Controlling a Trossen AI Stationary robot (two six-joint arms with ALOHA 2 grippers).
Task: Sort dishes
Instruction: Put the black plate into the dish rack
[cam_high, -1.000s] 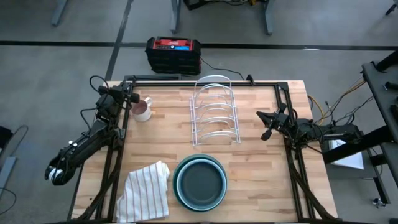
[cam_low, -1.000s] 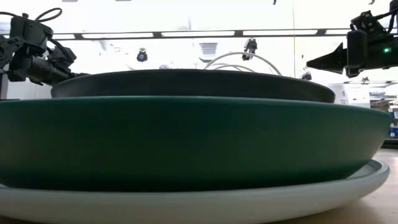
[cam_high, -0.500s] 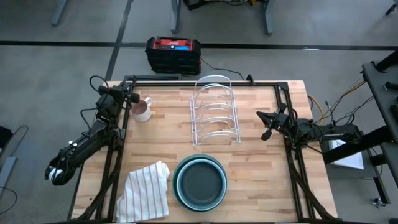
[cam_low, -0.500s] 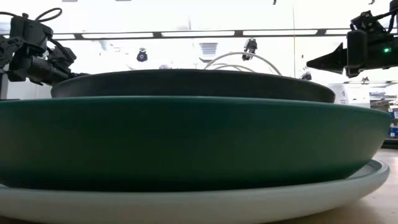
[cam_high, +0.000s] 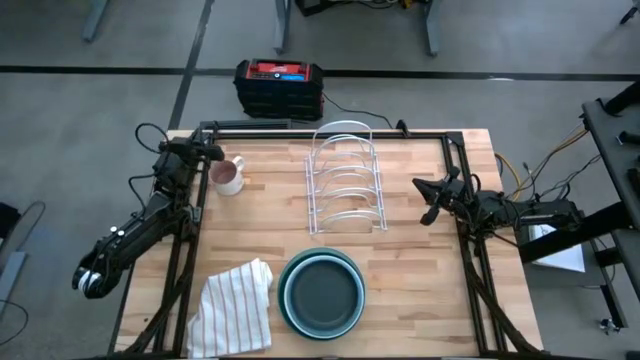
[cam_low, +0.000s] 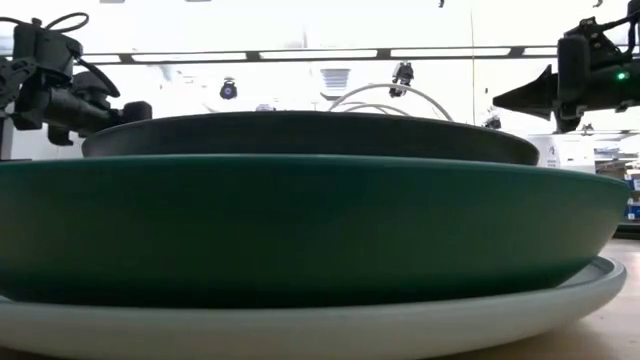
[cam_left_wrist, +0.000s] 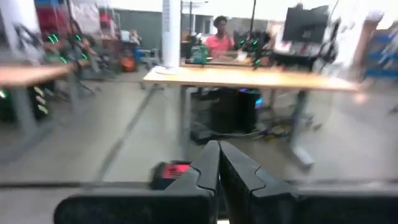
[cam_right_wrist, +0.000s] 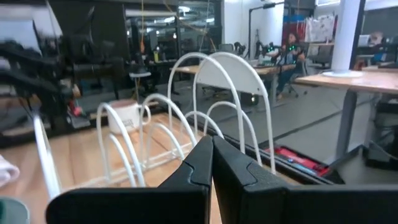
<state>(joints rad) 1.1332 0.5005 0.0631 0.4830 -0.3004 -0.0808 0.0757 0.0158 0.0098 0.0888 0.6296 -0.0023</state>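
**Both arms are waiting up high**

The left gripper (cam_high: 214, 153) is hanging above the far left part of the table, with its two fingers pressed together. Its arm is reaching in from the near left. The right gripper (cam_high: 424, 198) is hanging at the right side, pointing left, and its fingers are pressed together too. Neither one is holding anything.

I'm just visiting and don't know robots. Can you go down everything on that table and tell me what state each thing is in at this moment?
Plates: nested in one stack at the table's near edge, none in the rack.
Dish rack: upright, holding nothing.
Mug: upright, by the left claw.
Striped cloth: crumpled, left of the plates.
Left claw: shut, holding nothing, raised at the table's far left corner.
Right claw: shut, holding nothing, raised at the right edge.
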